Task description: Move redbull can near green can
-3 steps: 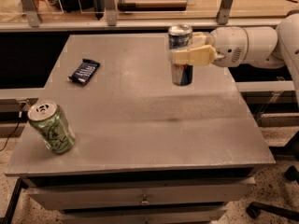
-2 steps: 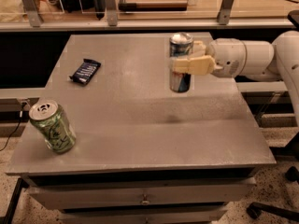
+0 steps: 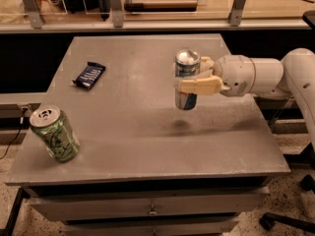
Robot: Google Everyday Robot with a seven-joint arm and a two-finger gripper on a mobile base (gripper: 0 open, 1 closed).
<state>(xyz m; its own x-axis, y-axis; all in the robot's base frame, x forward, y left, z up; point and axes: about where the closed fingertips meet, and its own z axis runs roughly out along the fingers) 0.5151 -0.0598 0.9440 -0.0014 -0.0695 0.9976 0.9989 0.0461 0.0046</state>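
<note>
Two-finger gripper (image 3: 194, 75) clamps the slim silver-and-blue redbull can (image 3: 186, 98), upright, above the grey table (image 3: 147, 151). Stout light-green can (image 3: 55, 134) stands well apart, leftward and toward the front edge.

This looks like a lab or office test area rather than a home; the grey metal table (image 3: 147, 146) is a plain work cabinet with shallow drawers (image 3: 152, 208) under its top; behind the table runs a glass partition (image 3: 162, 4) on metal posts (image 3: 115, 6); the floor (image 3: 295, 193) beside the table is speckled, terrazzo-like; right of the table shows the black wheeled foot of an office chair (image 3: 290, 221); a white robot arm (image 3: 266, 75) reaches over the table from the right, its gripper (image 3: 191, 76) clamped on the redbull can (image 3: 186, 102) above the top.
</note>
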